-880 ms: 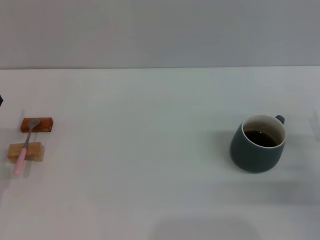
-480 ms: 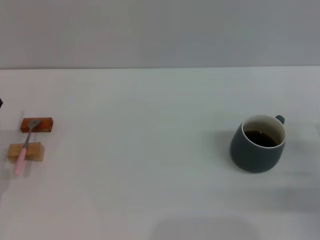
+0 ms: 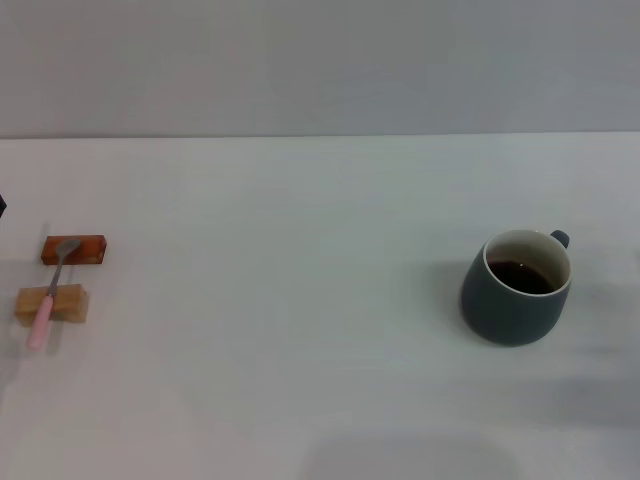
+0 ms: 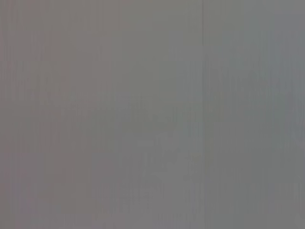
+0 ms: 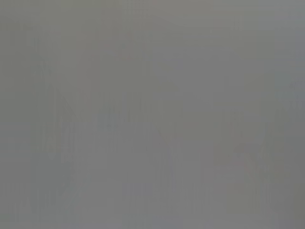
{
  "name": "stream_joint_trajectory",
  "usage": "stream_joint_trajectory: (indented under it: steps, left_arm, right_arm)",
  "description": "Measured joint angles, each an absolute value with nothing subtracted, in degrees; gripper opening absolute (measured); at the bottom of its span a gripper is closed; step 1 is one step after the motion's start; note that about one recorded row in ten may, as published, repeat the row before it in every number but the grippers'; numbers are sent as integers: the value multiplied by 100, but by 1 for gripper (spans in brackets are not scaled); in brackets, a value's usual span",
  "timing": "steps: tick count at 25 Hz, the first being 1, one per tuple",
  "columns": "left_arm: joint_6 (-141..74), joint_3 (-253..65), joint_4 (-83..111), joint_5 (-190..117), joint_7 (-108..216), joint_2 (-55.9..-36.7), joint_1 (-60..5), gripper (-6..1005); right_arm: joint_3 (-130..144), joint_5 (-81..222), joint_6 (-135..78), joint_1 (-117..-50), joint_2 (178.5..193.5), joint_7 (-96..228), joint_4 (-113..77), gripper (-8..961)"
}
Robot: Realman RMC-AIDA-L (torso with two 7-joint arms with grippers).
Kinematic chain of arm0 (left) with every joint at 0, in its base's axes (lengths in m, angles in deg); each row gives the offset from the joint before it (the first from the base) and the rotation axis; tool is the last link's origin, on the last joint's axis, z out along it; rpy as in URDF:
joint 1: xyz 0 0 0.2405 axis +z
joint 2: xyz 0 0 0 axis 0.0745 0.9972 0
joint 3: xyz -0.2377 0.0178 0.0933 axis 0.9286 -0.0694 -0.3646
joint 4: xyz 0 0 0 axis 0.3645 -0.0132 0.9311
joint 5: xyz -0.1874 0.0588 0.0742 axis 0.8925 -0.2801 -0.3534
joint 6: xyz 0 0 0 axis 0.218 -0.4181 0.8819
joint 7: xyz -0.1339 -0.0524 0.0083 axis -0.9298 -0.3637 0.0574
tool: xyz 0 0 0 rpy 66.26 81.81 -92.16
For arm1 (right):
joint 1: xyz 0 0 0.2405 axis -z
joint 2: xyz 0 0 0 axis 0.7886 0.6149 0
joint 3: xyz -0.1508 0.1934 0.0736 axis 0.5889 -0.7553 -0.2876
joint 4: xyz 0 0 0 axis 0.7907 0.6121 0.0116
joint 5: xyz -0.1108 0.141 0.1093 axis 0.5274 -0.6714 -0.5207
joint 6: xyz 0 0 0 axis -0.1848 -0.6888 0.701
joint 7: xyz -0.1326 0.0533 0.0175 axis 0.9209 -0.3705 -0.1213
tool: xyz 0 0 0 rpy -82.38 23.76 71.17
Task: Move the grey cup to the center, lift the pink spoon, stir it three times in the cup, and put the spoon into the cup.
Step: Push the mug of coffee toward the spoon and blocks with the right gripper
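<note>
The grey cup (image 3: pixel 516 290) stands upright at the right of the white table, with dark liquid inside and its small handle at the back right. The pink spoon (image 3: pixel 48 298) lies at the far left across two wooden blocks, its metal bowl on the reddish block (image 3: pixel 74 249) and its pink handle over the pale block (image 3: pixel 51 304). Neither gripper shows in the head view. Both wrist views show only plain grey.
The white table (image 3: pixel 300 330) runs up to a grey wall at the back. A small dark shape (image 3: pixel 2 204) sits at the left edge of the head view.
</note>
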State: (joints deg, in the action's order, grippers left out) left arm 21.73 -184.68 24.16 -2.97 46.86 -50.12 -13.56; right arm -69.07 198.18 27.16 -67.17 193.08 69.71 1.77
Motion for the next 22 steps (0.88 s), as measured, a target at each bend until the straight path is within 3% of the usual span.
stream_joint_trajectory:
  steps: [13, 18, 22]
  left_arm:
    - [2172, -18464, 2415, -297, 4680, -5012, -1366, 819]
    - [2172, -18464, 2412, -297, 4689, -5008, -1389, 817]
    - [2172, -18464, 2413, -297, 4698, -5006, -1391, 816]
  right_arm:
    - [-6486, 19818, 2690, -6680, 19308, 6767, 70, 508]
    - [-6454, 19818, 2676, -6580, 19308, 6764, 82, 269]
    - [-6284, 19811, 2674, -6468, 19308, 6761, 117, 201]
